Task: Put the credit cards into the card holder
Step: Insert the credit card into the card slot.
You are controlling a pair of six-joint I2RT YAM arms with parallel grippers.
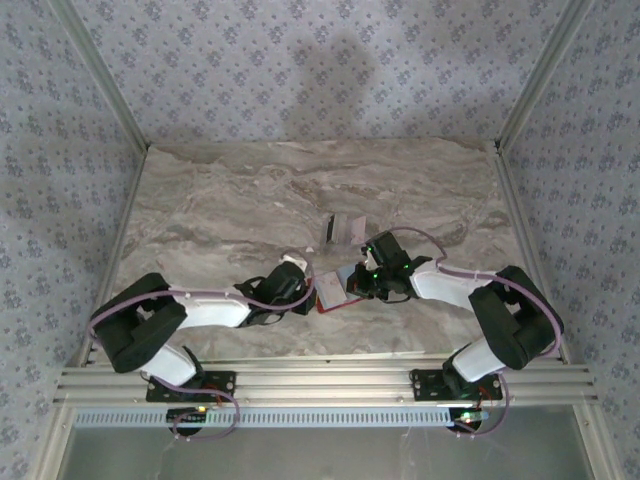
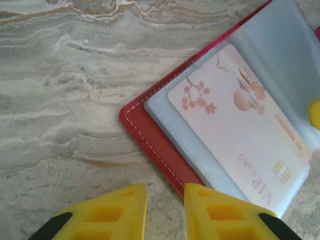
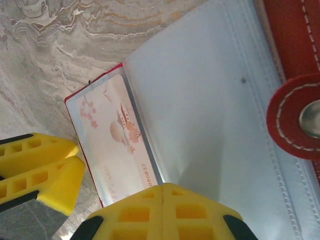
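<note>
Fingers [image 2: 117,215] of the left tool [image 2: 166,192] stand a little apart with nothing between them (released, grasping nothing). They hang low over the desk [image 2: 60,100], pointing at the left edge of the card holder [image 2: 150,137]. One fingertip overlaps its red border in the wrist view, though whether it touches I cannot tell. The right tool [image 3: 162,192] is clenched, its yellow fingertips pressed together at the edge of a clear pocket leaf [image 3: 210,100] that rises from the open holder. Whether that leaf is pinched between them I cannot tell (the tips meet right at its edge).

The card holder lies open between the two tools, red cover down and pale pockets up, towards the near side of the marbled desk. One of the credit cards, a pink card [image 2: 235,135] printed with blossoms, a chip and the words VIP CARD, sits inside the clear pocket on the holder's left half, close to the left tool. On the right half, a round red snap tab [image 3: 295,117] with a metal stud lies over the pocket's edge. Farther off, past the holder, a pale card [image 1: 349,228] and a dark card [image 1: 328,232] lie side by side in a clear plastic tray on the desk, apart from the holder.
</note>
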